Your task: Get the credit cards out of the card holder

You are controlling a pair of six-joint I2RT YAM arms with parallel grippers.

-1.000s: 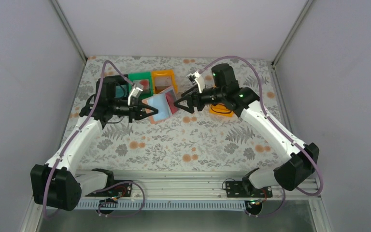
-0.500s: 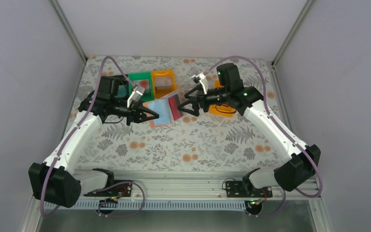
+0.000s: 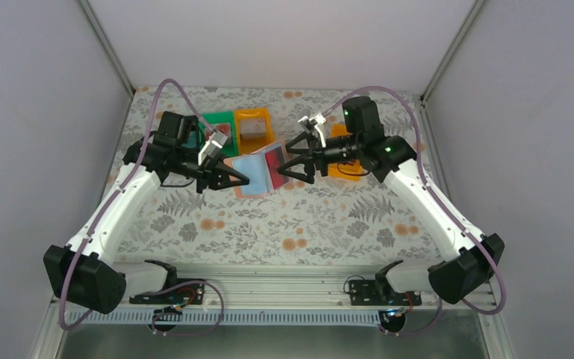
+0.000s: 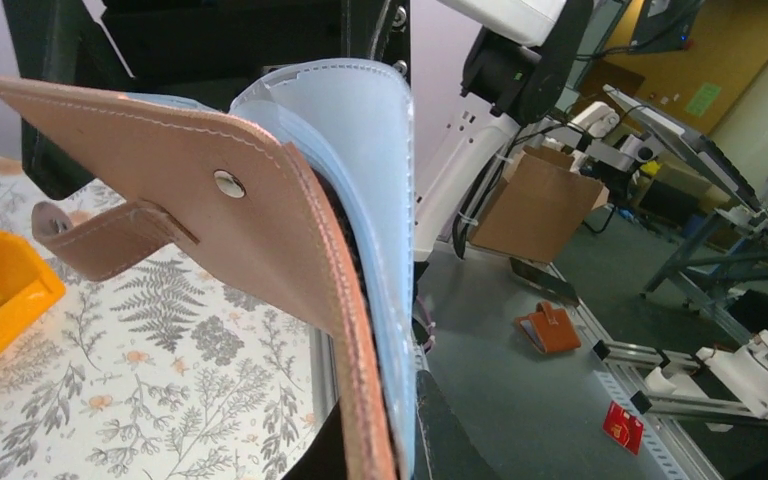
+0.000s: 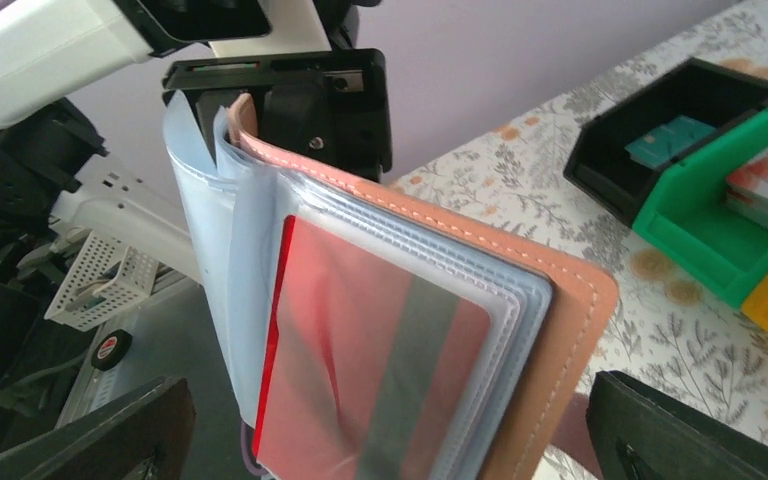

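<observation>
My left gripper (image 3: 241, 180) is shut on the card holder (image 3: 252, 176) and holds it open above the table. In the left wrist view the holder's brownish-pink cover (image 4: 210, 210), with its snap and closing tab, sits pinched with the pale blue sleeves between my left gripper's (image 4: 392, 425) jaws. My right gripper (image 3: 284, 166) is open at the holder's right page. In the right wrist view a red credit card (image 5: 360, 370) with a dark stripe sits inside a clear sleeve of the holder (image 5: 550, 330), between my right gripper's (image 5: 390, 440) spread fingers (image 5: 110, 440).
A green bin (image 3: 218, 123) and an orange bin (image 3: 254, 123) stand behind the holder; another orange bin (image 3: 344, 168) lies under the right arm. The right wrist view shows a black bin (image 5: 640, 150) holding a teal card (image 5: 665, 138) and the green bin (image 5: 730, 240) holding a pinkish card.
The left gripper has lifted the holder slightly. The right gripper has risen a little and opened wider at the red-card page.
</observation>
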